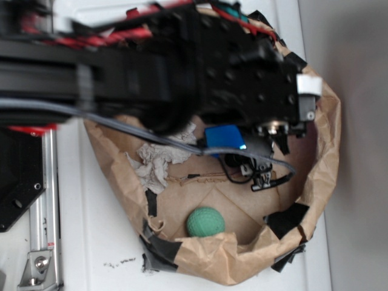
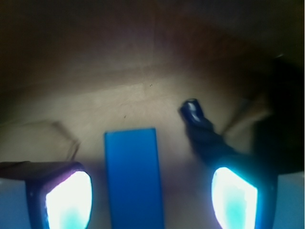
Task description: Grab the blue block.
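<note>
The blue block (image 2: 133,176) is a flat, saturated blue bar lying on the brown cardboard floor of the paper-walled bin. In the wrist view it lies between my two glowing fingertips (image 2: 69,200), nearer the left one, with a gap on each side. My gripper (image 2: 151,202) is open and low over it. In the exterior view the block (image 1: 223,137) shows just under the black arm, and my gripper (image 1: 267,140) is mostly hidden by the wrist.
A dark navy rope (image 2: 202,129) lies just right of the block, close to my right fingertip; it also shows in the exterior view (image 1: 248,170). A green ball (image 1: 205,222) and crumpled grey cloth (image 1: 159,160) sit in the bin. Brown paper walls (image 1: 324,151) ring it.
</note>
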`<state>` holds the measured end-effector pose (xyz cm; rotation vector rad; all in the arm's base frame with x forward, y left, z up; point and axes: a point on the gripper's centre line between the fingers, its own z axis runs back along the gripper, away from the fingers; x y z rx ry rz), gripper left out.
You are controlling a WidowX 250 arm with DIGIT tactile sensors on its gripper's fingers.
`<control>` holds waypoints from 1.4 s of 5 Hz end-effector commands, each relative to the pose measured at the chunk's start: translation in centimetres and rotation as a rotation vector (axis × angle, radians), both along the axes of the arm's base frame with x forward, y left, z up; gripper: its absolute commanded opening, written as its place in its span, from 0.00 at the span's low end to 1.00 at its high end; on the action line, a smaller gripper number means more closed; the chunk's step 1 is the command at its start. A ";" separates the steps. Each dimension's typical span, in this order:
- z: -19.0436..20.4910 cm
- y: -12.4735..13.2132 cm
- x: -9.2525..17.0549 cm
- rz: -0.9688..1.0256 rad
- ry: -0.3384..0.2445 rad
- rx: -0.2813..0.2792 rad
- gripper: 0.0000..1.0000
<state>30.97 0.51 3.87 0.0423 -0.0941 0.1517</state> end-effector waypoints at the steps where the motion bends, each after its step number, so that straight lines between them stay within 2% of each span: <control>1: -2.9 -0.3 -1.3 -0.022 0.042 0.021 1.00; 2: -3.1 -0.8 -2.4 -0.038 0.039 0.012 0.00; 3: -1.0 -0.4 -2.2 0.010 0.004 -0.001 0.00; 4: 3.9 -0.3 -1.8 -0.012 -0.061 -0.043 0.00; 5: 9.0 -1.3 -1.6 -0.036 -0.140 -0.038 0.00; 6: 13.3 -1.4 -1.8 -0.028 -0.107 -0.017 0.00; 7: 14.2 -1.2 -2.5 -0.065 -0.090 -0.038 0.00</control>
